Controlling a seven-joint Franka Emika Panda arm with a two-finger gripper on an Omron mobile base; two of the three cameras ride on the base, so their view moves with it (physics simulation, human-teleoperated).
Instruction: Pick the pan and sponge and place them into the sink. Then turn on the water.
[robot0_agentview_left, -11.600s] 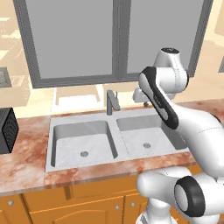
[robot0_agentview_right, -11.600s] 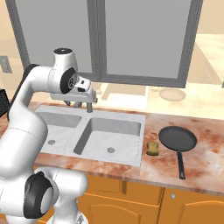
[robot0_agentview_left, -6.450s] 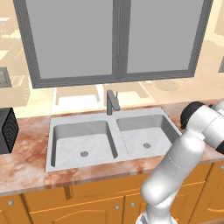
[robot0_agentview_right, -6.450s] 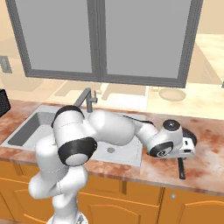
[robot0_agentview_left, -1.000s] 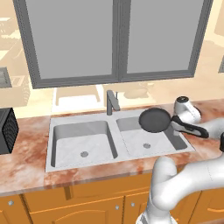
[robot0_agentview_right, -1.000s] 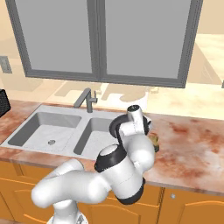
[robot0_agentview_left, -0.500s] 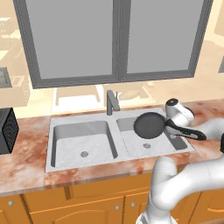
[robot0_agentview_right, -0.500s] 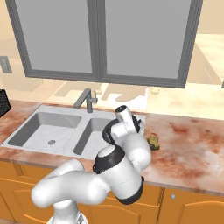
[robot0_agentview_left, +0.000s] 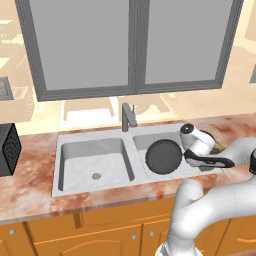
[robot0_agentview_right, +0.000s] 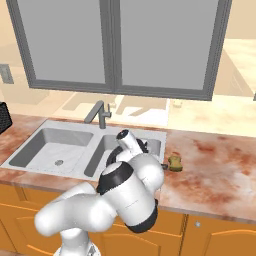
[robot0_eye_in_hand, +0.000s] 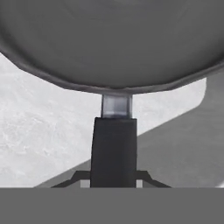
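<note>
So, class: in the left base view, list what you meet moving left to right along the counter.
Black box → left basin → faucet → pan → hand → sponge.

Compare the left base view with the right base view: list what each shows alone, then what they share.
Left base view alone: the full pan, tilted over the right basin and held by its handle.
Right base view alone: the full sponge on the counter, right of the sink.
Both: a black box at the counter's left edge, the double sink, the faucet and the window.
</note>
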